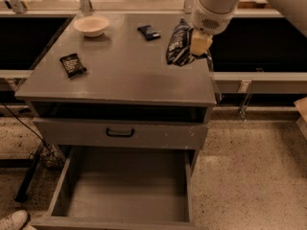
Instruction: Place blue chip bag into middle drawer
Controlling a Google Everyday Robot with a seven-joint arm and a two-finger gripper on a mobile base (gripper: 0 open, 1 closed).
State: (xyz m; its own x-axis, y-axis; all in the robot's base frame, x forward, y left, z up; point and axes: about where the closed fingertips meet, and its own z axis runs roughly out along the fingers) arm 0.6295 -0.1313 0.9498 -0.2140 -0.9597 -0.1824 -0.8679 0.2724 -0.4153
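The blue chip bag [178, 44] hangs upright in the air above the right side of the cabinet top [120, 80], and my gripper [198, 43] is shut on its right edge. A yellowish finger pad [200, 42] presses against the foil. The white arm comes down from the upper right. Below, the middle drawer [124, 190] is pulled out toward the camera, its flat grey floor bare.
On the cabinet top lie a beige bowl [91, 25] at the back left, a small black packet [73, 64] at the left and a small dark-blue bar wrapper [149, 31] at the back. A shut drawer front with a black handle [120, 132] sits above the drawer box. A shoe [12, 220] shows at the bottom left.
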